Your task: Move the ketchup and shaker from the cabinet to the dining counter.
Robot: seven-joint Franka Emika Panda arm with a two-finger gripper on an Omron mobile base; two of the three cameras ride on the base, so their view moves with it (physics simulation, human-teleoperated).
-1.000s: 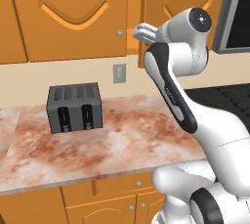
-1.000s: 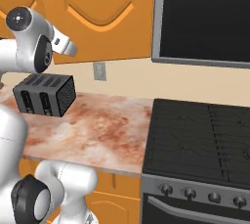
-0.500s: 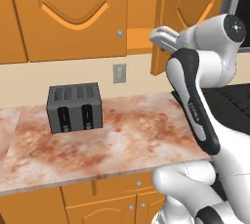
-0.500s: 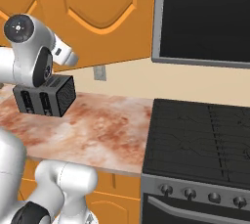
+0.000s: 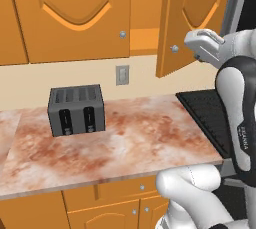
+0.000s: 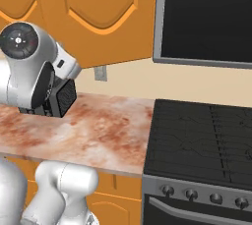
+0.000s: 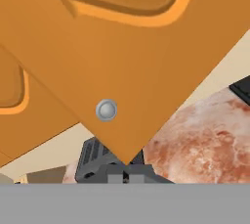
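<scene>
The cabinet's [image 5: 145, 23] right door [image 5: 192, 18] stands swung out, and an orange gap of the inside shows beside the closed left door [image 5: 75, 13]. My gripper [image 5: 190, 38] is shut with nothing in it, level with the open door's lower edge and just right of its silver knob [image 5: 174, 49]. In the hand view the fingertips [image 7: 124, 174] sit together under the door's bottom corner, with the knob [image 7: 106, 110] above them. The ketchup and the shaker are hidden. The dining counter is out of view.
A grey toaster [image 5: 76, 109] stands on the marble worktop [image 5: 140, 138] below the cabinet, with a wall outlet [image 5: 122, 74] behind it. A black stove [image 6: 197, 140] adjoins the worktop on the right, under a dark microwave [image 6: 206, 17]. Orange drawers [image 5: 115, 198] run below.
My hand has swung to the right, and the cabinet's right door has swung open with it. The jaws have closed the last little bit.
</scene>
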